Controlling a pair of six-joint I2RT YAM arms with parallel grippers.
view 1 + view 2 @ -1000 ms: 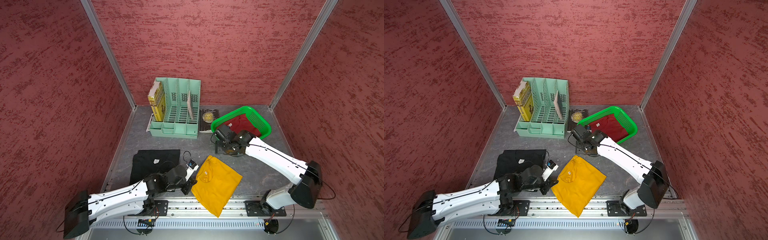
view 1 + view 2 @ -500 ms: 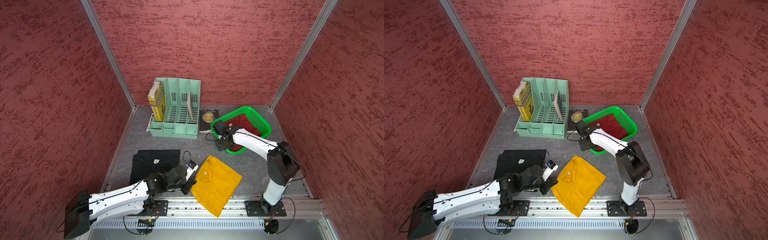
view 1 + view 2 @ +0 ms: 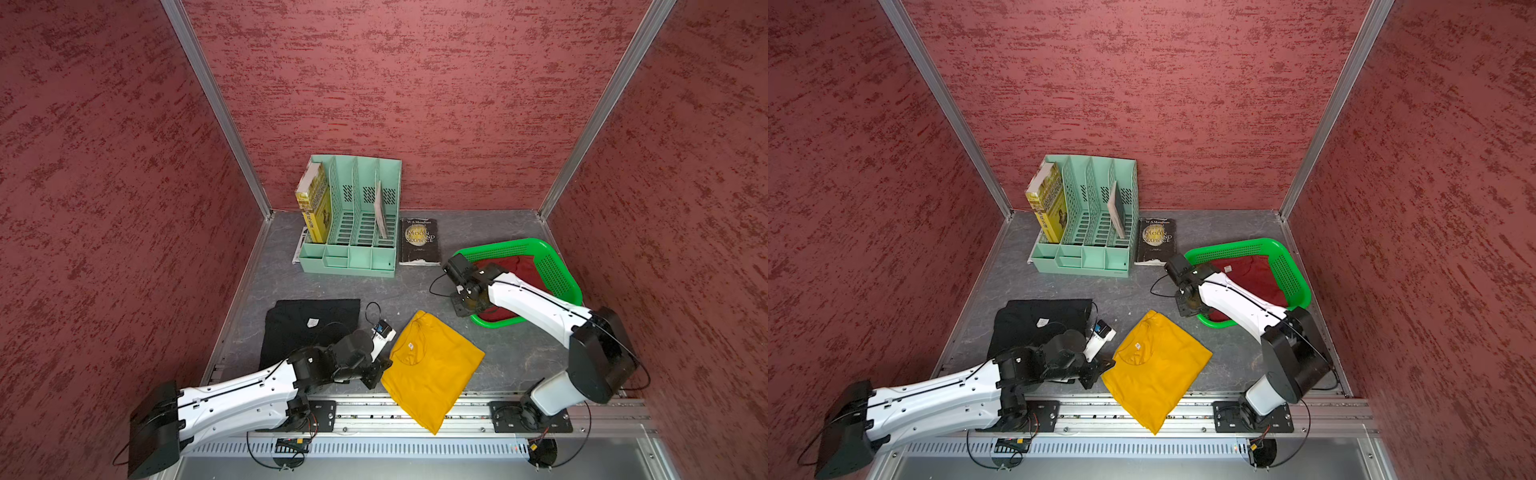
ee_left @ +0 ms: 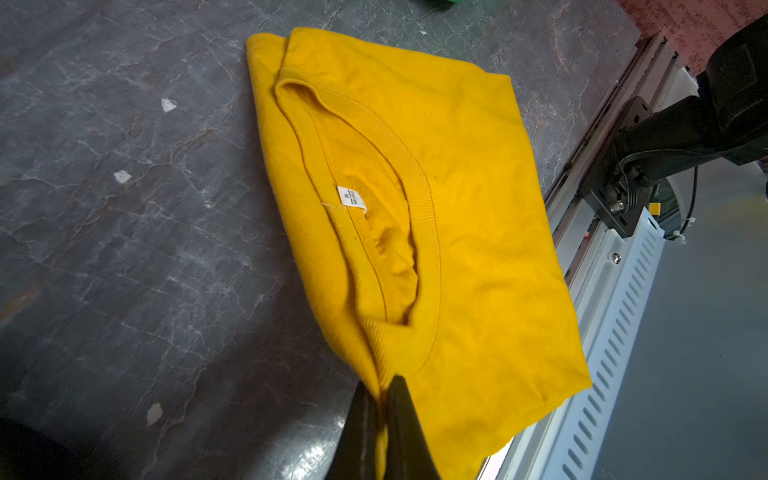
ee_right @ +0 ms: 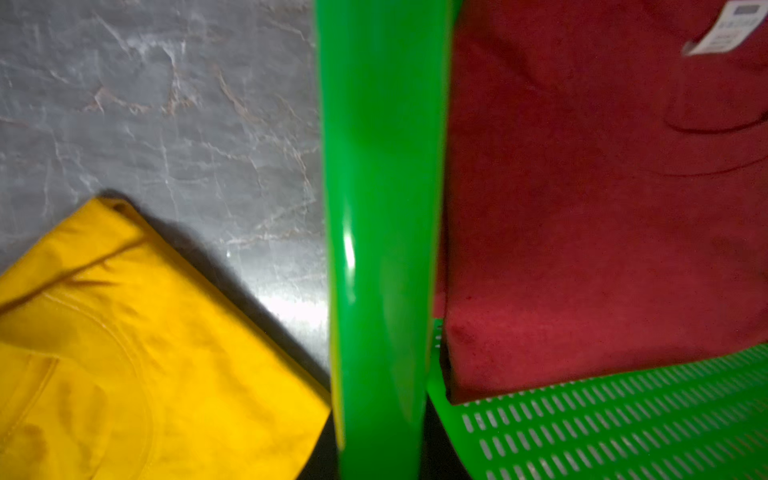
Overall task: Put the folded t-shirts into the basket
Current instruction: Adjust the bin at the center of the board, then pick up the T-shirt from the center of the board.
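near the front edge of the grey stone-patterned table [image 3: 409, 291], the mustard yellow t-shirt [image 3: 432, 370] lies folded and turned diagonally, collar and small white neck tag facing up, with its nearest corner hanging over the metal rail [image 3: 498, 415]. the left gripper [image 3: 384, 368] sits at the shirt's left edge beside the collar; the left wrist view shows its two dark jaws pressed together with a fold of yellow cloth pinched between them. just to the left, the black t-shirt [image 3: 307, 328] lies flat on the table, partly covered by the left arm's wrist, outside the basket. toward the right rear, the green basket [image 3: 555, 274] stands on the table with the dark red t-shirt [image 3: 519, 268] lying inside it, tag up. the right gripper [image 3: 467, 305] is at the basket's near left corner; in the right wrist view the glossy green rim runs straight between the jaws, with dark slivers of them tight against either side, so it looks clamped on the rim. the yellow shirt's far corner is near that corner of the basket but apart from it in both top views. at the back stands a mint-green file organizer [image 3: 353, 253] with a yellow book [image 3: 313, 203] in its leftmost slot, and a black paperback [image 3: 419, 241] lies flat just beside it.
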